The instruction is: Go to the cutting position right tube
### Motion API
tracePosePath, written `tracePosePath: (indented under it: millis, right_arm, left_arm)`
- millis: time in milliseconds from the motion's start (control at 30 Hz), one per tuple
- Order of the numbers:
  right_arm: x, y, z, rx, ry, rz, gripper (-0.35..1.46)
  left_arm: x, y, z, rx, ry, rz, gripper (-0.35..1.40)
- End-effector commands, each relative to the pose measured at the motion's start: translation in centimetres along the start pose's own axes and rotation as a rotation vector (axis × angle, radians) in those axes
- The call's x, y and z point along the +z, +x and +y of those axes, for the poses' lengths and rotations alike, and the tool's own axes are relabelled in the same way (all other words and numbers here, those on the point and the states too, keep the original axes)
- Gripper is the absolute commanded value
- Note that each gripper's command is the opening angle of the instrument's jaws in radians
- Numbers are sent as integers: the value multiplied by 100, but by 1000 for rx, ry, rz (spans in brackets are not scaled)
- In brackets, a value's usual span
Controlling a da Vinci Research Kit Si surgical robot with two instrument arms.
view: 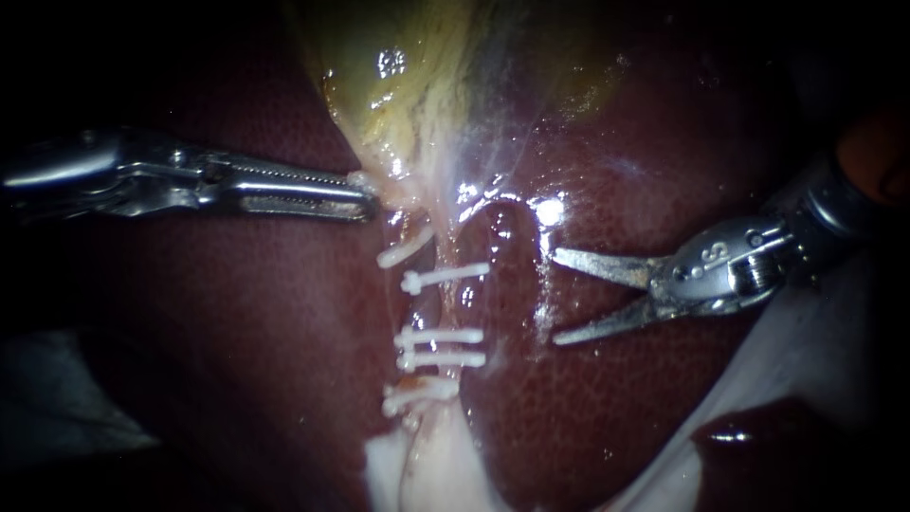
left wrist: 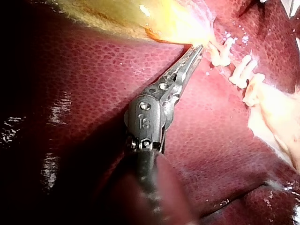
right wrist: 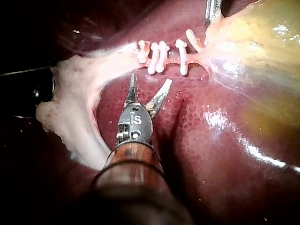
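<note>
Right tube (view: pixel 451 308) at frame centre, clipped - thin, soft, slick, tears easily. I'd take it at bare gap between clips (view: pixel 441 277). My right instrument (view: pixel 555 296) right of centre, jaws apart, clear of tube. Left instrument (view: pixel 365 201) jaws clamped on gallbladder (view: pixel 417 85) edge.

Left instrument (view: pixel 370 200) clamped on gallbladder (view: pixel 417 85) edge, right instrument (view: pixel 555 296) with blades spread, near white clips (view: pixel 445 277), dark liver (view: pixel 237 332)

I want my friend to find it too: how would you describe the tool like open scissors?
Find the yellow gallbladder, then look below it to the row of white clips. Right of them, over the dark red liver, sits the right instrument. Unlike the left instrument, shut on the gallbladder, its two pointed blades spread in a V.
</note>
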Motion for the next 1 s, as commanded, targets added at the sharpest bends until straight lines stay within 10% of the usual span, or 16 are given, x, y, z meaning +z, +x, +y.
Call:
tracePosePath:
  millis: [33,433,1000]
  right_arm:
    - [0,0,0,0,3,1,144]
    - [2,1,0,1,24,10,144]
    - [78,-16,5,236,195,107,144]
  left_arm:
    - [-3,2,1,-1,-2,0,-35]
    - [-73,51,20,8,19,51,-35]
    - [-71,54,34,17,32,52,-35]
